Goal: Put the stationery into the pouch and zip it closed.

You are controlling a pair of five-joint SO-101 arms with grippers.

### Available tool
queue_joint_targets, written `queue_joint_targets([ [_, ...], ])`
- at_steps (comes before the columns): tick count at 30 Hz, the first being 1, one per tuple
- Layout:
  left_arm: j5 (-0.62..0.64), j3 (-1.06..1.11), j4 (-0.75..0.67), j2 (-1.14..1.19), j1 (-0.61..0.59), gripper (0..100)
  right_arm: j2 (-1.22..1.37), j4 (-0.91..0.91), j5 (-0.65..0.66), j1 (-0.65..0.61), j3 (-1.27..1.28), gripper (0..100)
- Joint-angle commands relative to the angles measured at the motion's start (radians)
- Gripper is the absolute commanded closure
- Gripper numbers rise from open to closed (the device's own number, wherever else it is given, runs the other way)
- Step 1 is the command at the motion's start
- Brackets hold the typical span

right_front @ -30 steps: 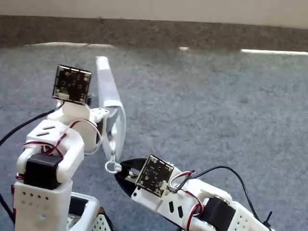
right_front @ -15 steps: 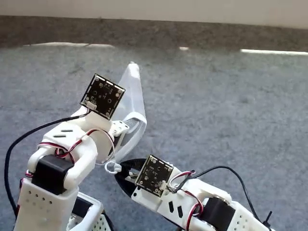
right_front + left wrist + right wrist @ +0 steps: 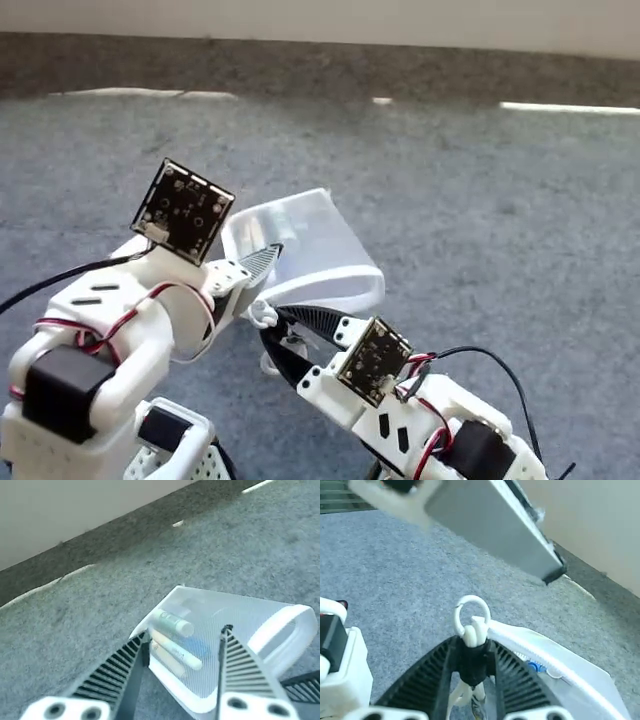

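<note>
Near the middle of the grey carpeted surface (image 3: 480,200), btwn the two arms, is the clear ribbed pouch (image 3: 320,245), broad face up, zip edge toward the arms; can't tell if it rests on the carpet. L gripper (image 3: 186,633) is over the pouch's near end w/ jaws partly open: one fingertip just beside a corner, the other over the ribbed face. Can't tell if either presses on it. Thru the plastic, a few pens (image 3: 172,624) lie side by side, plus something blue. R gripper (image 3: 471,650) is at the zip end, jaws closed tight on the black tab of the zip pull (image 3: 471,622), its white ring sticking up past the fingertips. White zip teeth run from the pull along the pouch's edge. Zip open or closed: can't tell.
</note>
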Motion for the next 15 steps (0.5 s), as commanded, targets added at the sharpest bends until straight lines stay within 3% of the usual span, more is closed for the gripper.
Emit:
queue_joint_targets([
  [1, -0.025, -0.082, 0.035, -0.019, 0.007, 79, 0.001, -0.001, 0.008, 0.010, -0.024, 99.4],
  [8, -0.143, -0.088, 0.095, -0.022, 0.007, 79, -0.004, -0.004, 0.003, 0.165, -0.051, 99.4],
  [15, -0.233, -0.088, 0.173, -0.022, 0.015, 78, -0.004, -0.004, 0.002, 0.194, -0.076, 99.4],
])
